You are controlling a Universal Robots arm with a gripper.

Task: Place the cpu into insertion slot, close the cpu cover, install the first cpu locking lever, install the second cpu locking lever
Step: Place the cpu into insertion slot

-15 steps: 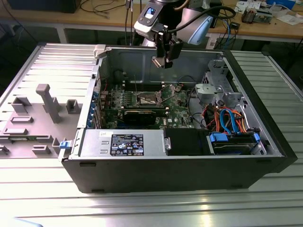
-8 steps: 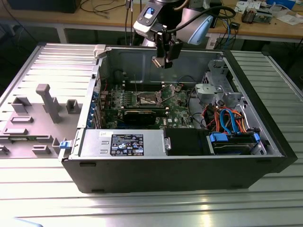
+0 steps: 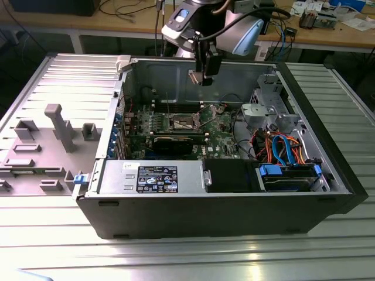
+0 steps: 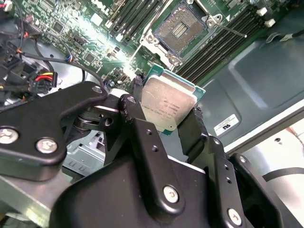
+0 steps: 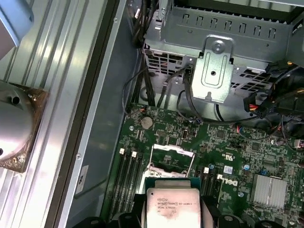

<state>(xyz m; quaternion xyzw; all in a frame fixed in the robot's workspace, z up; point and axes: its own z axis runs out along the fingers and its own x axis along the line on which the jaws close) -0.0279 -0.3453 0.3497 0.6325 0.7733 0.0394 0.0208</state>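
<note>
Claw (image 4: 167, 102) clamps the cpu (image 5: 173, 209) by two opposite edges, well above the insertion slot (image 4: 183, 26). Judgement: keep it level, corners squared to the slot before lowering.

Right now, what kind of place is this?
Probably a workshop or robot lab: an opened computer case sits on a ribbed metal table, a cluttered wooden workbench stands behind, and the end effector holds a cpu.
</note>
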